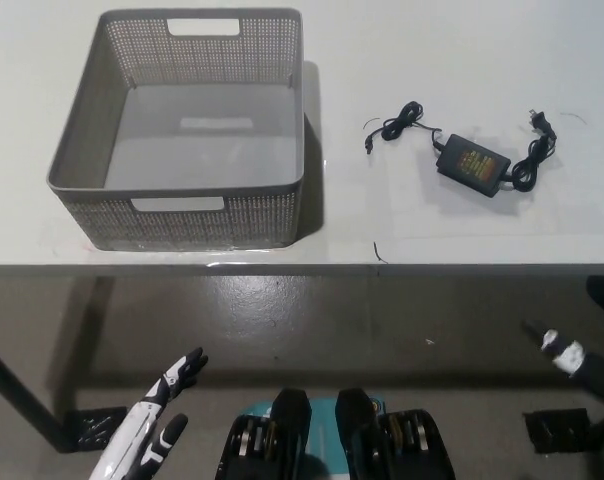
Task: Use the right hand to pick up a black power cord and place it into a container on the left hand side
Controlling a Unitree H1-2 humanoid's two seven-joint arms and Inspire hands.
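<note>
The cord (472, 158) lies on the table (452, 60), right of centre: a black adapter brick with a small coil of thin lead on its left and a bundled plug lead on its right. Nothing touches it. The basket (178, 215) sits well apart to its left, empty, open side up, near the table's front edge.

My right hand (572, 358) is at the right edge, above table height and mostly out of view; only a fingertip and a bit of the hand show, so I cannot tell how far its fingers are spread. It holds nothing. The left hand (152, 425) rests at lower left, fingers apart, empty.

Risks as I judge them:
- Coming down too soon, I could clip the front edge.
- Grabbing the brick alone lets both leads trail; a loose end may snag the basket wall or hang outside it.
- Pinching only a thin lead may let it slip or drag the brick off the table.
</note>
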